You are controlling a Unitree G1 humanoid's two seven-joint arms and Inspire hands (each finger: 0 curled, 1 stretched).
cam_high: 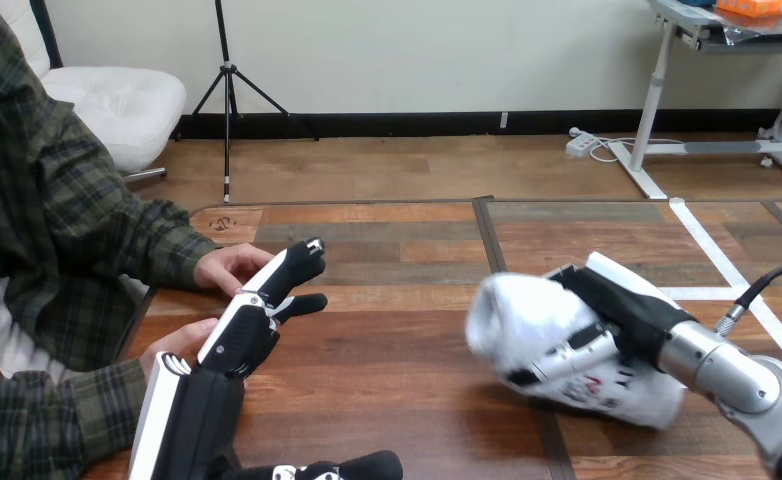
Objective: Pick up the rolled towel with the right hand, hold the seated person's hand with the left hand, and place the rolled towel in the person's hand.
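My right hand is at the right of the table, its fingers and thumb curled round the white rolled towel, which points left toward the table's middle. My left hand reaches up from the bottom left with straight fingers. The base of its fingers lies against the person's upper hand, which rests on the table edge. The person's lower hand sits just left of my left palm, partly hidden behind it. I see no finger of my left hand curled round either of the person's hands.
The wooden table spreads bare between my two hands. The person sits at the left side, their forearms along the table's left edge. White tape lines run across the table's far right.
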